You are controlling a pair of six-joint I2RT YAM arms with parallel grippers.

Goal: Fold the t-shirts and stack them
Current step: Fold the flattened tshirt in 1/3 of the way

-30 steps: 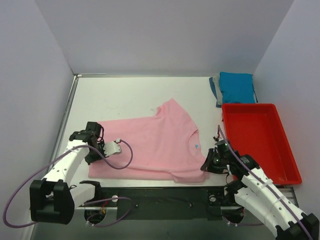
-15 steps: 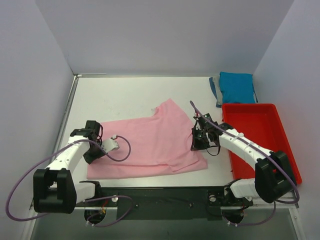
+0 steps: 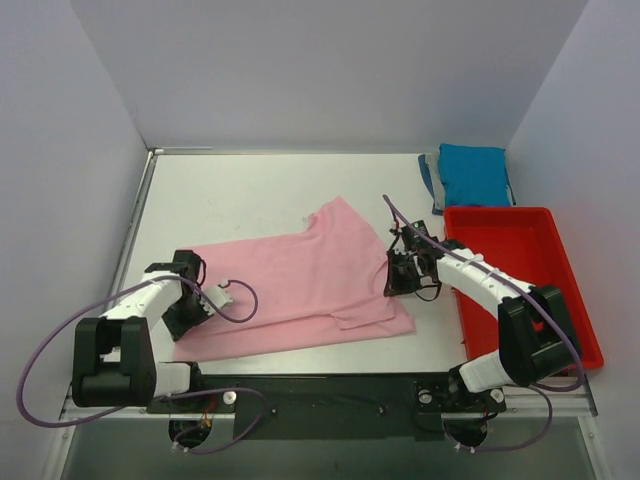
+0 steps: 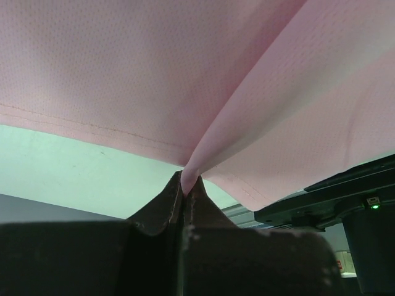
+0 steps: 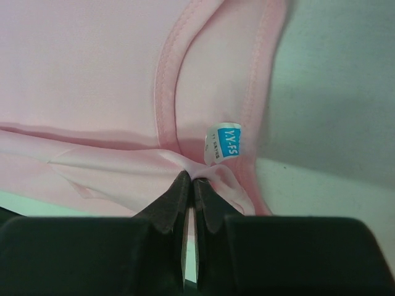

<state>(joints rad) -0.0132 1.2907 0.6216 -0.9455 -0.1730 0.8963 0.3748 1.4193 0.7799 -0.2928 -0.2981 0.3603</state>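
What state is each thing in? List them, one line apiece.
pink shirt: spread out, not yet folded up, pinched at hem and collar.
teal shirt: folded, beyond the tray.
tray: lying flat, open side up.
left gripper: shut on hem.
right gripper: shut on cloth beside collar.

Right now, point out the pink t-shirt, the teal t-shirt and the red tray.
pink t-shirt [image 3: 300,280], top external view, middle of its body.
teal t-shirt [image 3: 473,174], top external view, centre of the folded bundle.
red tray [image 3: 510,245], top external view, bare floor.
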